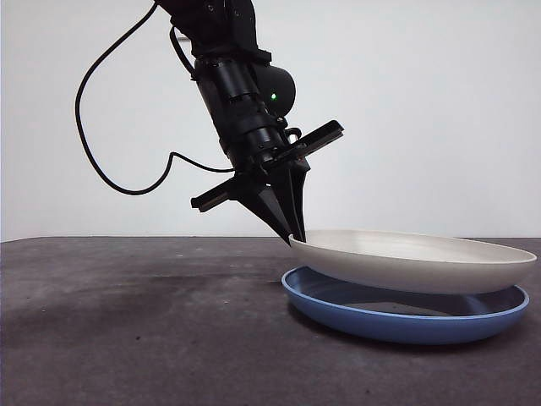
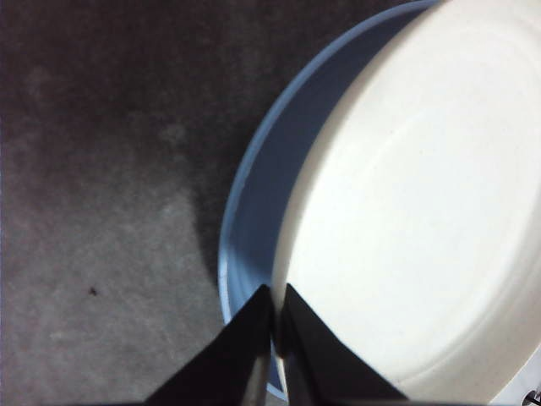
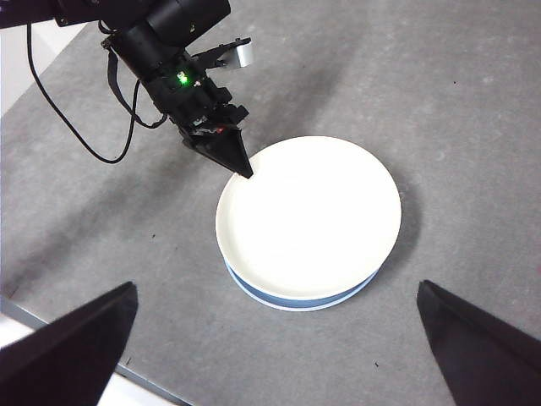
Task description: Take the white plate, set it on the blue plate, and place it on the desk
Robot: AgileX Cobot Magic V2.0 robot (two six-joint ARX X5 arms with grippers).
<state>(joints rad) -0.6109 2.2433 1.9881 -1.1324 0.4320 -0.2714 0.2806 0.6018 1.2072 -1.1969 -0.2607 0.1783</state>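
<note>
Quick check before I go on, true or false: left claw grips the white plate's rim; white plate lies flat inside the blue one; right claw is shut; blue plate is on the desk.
1. Left claw grips the white plate rim: true.
2. White plate lies flat in the blue plate: false, it is tilted, raised at the gripped edge.
3. Right claw is shut: false, it is wide open, above the plates.
4. Blue plate is on the desk: true.

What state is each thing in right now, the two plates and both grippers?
white plate: tilted over the blue plate, gripped edge raised, far edge is held clear of the blue rim.
blue plate: flat on the desk, under the white plate.
left gripper: shut on the white plate's rim.
right gripper: open, held high above the desk, holding nothing.
</note>
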